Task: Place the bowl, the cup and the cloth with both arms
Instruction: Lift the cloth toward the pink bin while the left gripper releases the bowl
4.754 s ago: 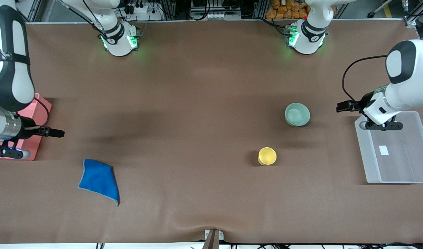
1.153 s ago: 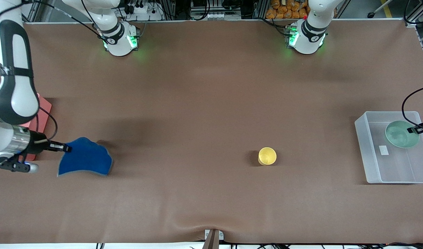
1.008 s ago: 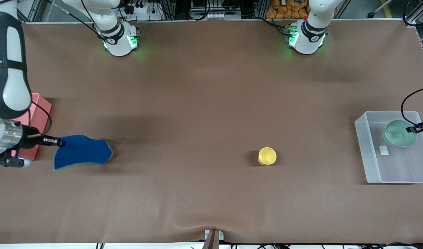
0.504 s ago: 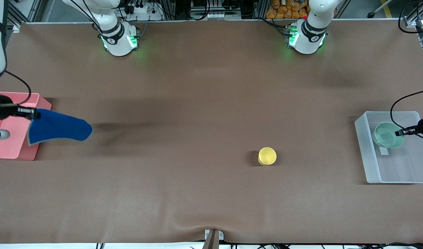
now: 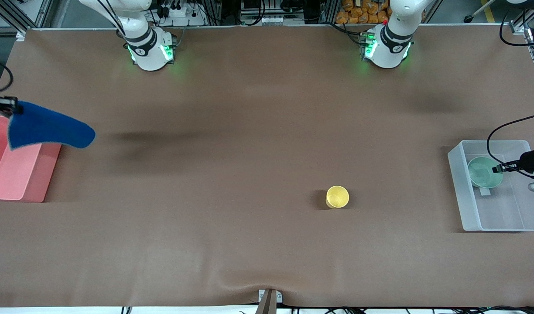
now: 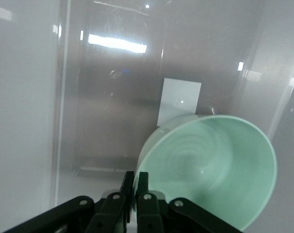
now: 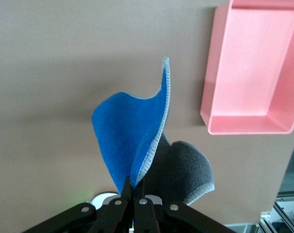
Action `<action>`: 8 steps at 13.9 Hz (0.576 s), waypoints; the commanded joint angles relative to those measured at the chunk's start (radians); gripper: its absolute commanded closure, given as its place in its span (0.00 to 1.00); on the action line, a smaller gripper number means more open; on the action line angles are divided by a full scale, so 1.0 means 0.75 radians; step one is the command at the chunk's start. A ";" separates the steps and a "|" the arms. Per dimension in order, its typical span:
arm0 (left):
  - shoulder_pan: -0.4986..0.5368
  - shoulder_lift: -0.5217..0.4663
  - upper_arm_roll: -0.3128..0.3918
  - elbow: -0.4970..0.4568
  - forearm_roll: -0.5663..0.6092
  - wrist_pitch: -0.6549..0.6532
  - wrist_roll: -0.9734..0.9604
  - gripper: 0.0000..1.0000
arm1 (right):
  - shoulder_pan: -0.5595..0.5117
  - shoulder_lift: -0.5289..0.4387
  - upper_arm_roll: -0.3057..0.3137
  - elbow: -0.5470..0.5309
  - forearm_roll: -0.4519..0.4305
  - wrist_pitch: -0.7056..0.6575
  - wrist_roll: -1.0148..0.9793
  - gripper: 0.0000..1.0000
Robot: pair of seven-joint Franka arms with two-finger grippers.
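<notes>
My left gripper (image 5: 497, 168) is shut on the rim of the mint-green bowl (image 5: 483, 172) and holds it tilted inside the clear plastic bin (image 5: 456, 174); the bowl takes up the lower right of the left wrist view (image 6: 210, 167), my gripper (image 6: 135, 180) pinching its rim. My right gripper (image 5: 15, 107) is shut on a corner of the blue cloth (image 5: 46, 129), which hangs in the air over the edge of the pink tray (image 5: 14, 176). In the right wrist view the cloth (image 7: 130, 131) droops from my gripper (image 7: 136, 183), grey underside showing. The yellow cup (image 5: 337, 196) stands upright on the table, untouched.
The pink tray (image 7: 249, 68) lies at the right arm's end of the table, the clear bin at the left arm's end, with a white label (image 6: 180, 101) on its floor. The brown mat (image 5: 232, 144) has a ripple at the front edge.
The right gripper has carried the cloth up and farther toward the right arm's end, over the pink tray's edge. The left gripper has moved the bowl from the table into the bin.
</notes>
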 commanded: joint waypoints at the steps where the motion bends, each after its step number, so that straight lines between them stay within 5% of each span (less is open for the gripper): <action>1: -0.009 -0.010 -0.014 0.025 0.082 0.015 0.016 0.00 | -0.112 -0.048 0.006 -0.039 -0.068 -0.008 -0.145 1.00; 8: -0.007 -0.253 -0.130 0.068 0.078 -0.167 -0.010 0.00 | -0.374 0.083 0.004 -0.039 -0.277 0.198 -0.378 1.00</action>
